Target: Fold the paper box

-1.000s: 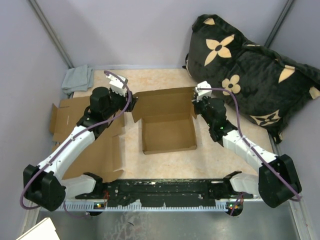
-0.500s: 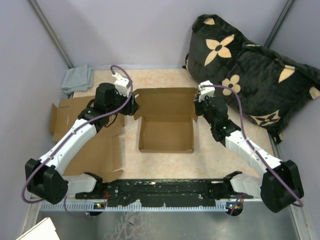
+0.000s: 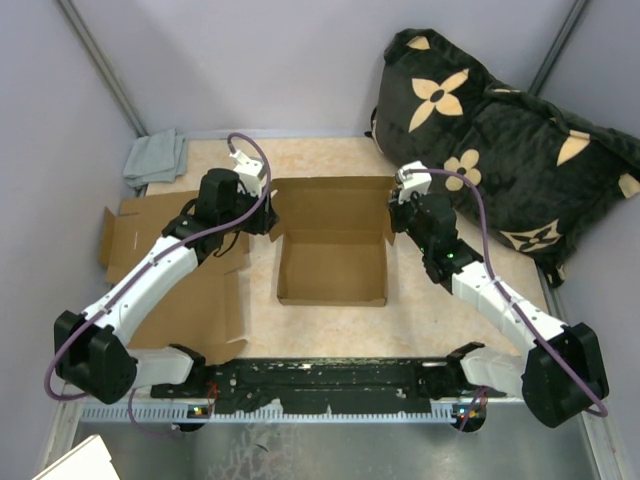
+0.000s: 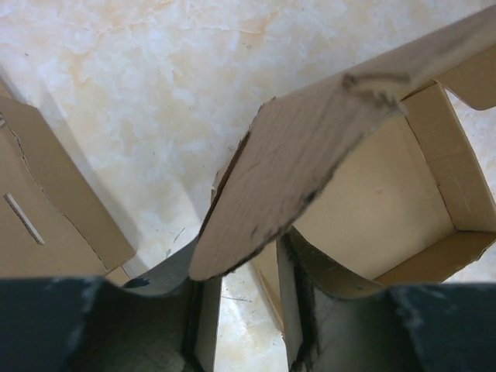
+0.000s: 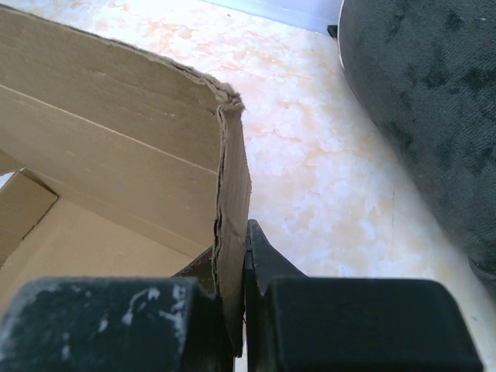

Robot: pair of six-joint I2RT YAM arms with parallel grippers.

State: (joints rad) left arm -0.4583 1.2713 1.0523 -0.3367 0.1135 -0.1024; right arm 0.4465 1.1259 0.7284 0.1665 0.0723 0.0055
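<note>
The brown paper box (image 3: 330, 268) lies open in the middle of the table, its lid panel (image 3: 330, 205) standing up at the back. My left gripper (image 3: 266, 213) is at the lid's left side flap (image 4: 294, 178). The flap's tip reaches down between the parted fingers (image 4: 198, 318), and a gap shows below it, so this gripper (image 4: 248, 287) is open. My right gripper (image 3: 392, 213) is shut on the lid's right side flap (image 5: 232, 194). In the right wrist view, both jaws of that gripper (image 5: 242, 256) press flat against the cardboard edge.
Flat cardboard sheets (image 3: 160, 255) lie under the left arm at the table's left. A grey cloth (image 3: 155, 158) sits in the back left corner. A black cushion with tan flowers (image 3: 500, 140) fills the back right. A black rail (image 3: 330, 378) runs along the near edge.
The left gripper has moved right onto the lid's left flap and its jaws have narrowed. The box has turned square to the table. The right gripper keeps its hold.
</note>
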